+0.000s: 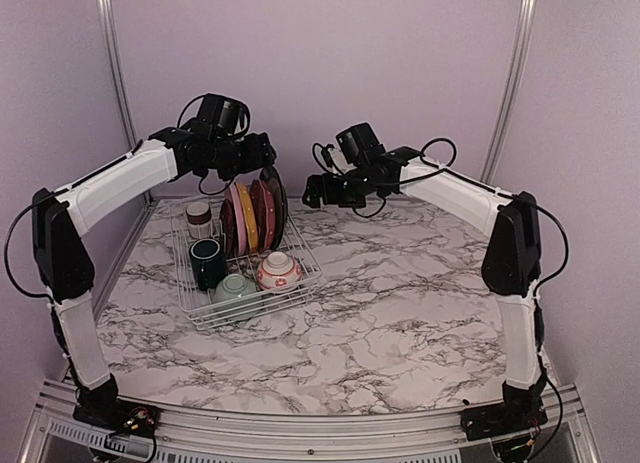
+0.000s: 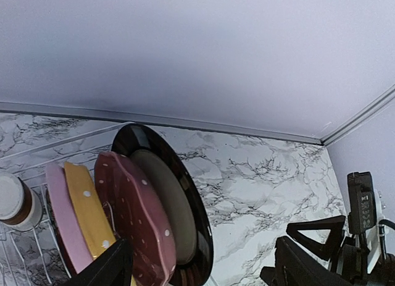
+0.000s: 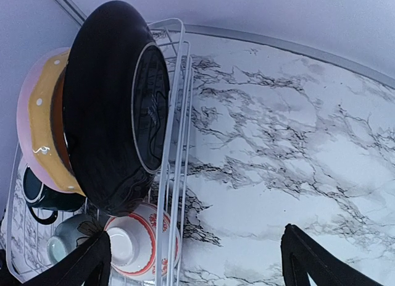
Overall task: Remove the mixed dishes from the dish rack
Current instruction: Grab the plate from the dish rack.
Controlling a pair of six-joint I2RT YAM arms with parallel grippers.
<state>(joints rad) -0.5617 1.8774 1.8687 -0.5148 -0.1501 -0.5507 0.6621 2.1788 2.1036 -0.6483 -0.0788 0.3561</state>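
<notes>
Lab test cell: plain lilac walls (image 1: 320, 53), alu frame posts (image 1: 117, 63), marble-look tabletop (image 1: 400, 293).

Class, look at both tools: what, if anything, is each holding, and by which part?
Nothing. The left tool is open near the black plate; the right tool is open and empty.

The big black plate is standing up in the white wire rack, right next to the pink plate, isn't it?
Not quite. The round black plate stands upright in the white wire dish rack, but its neighbour is the dotted dark red plate. The pink plate sits further along, past the yellow plate. The left wrist view shows it.
</notes>
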